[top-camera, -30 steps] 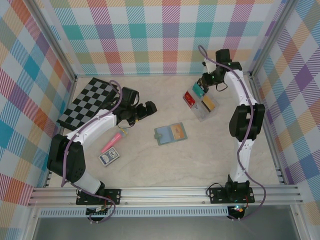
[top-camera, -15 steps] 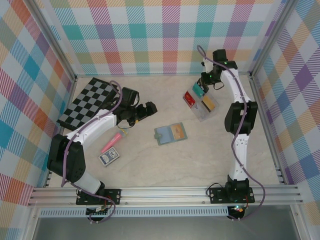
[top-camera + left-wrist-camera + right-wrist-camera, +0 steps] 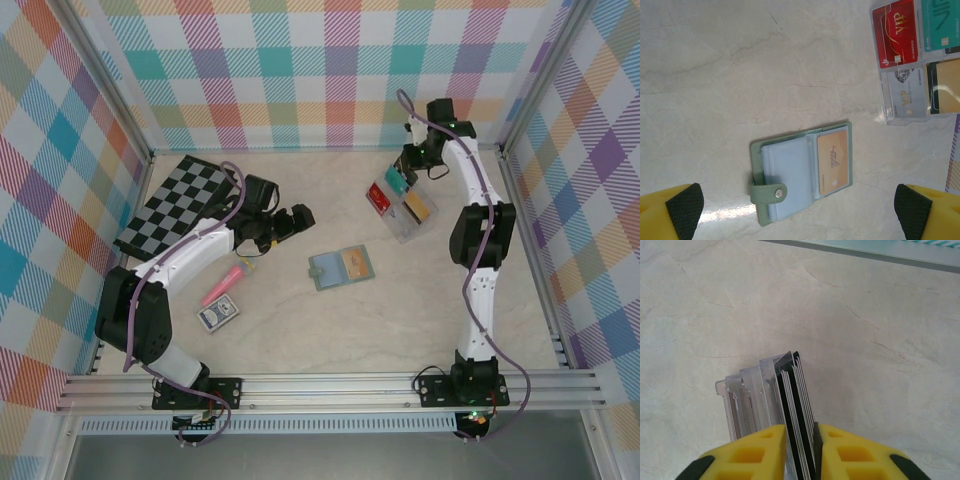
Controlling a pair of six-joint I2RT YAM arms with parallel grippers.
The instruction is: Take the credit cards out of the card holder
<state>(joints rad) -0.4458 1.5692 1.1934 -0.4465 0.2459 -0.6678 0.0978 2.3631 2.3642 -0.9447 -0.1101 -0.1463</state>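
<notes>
Now the right gripper [image 3: 801,432] is clenched on a dark card [image 3: 398,181], which it holds on edge at the clear tray [image 3: 742,390]; I judge this step is the depositing. The card holder [image 3: 802,172] lies open mid-table, apart from the tray, with an orange card [image 3: 833,160] inside. The left gripper [image 3: 799,212] hangs above it, released wide. The next move calls for letting go, then fetching that card.

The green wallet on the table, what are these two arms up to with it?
They are emptying it of cards. The card holder lies open with one orange card inside. The right gripper pinches thin cards on edge at the clear tray, where others lie. The left gripper is open, apart from the holder.
</notes>
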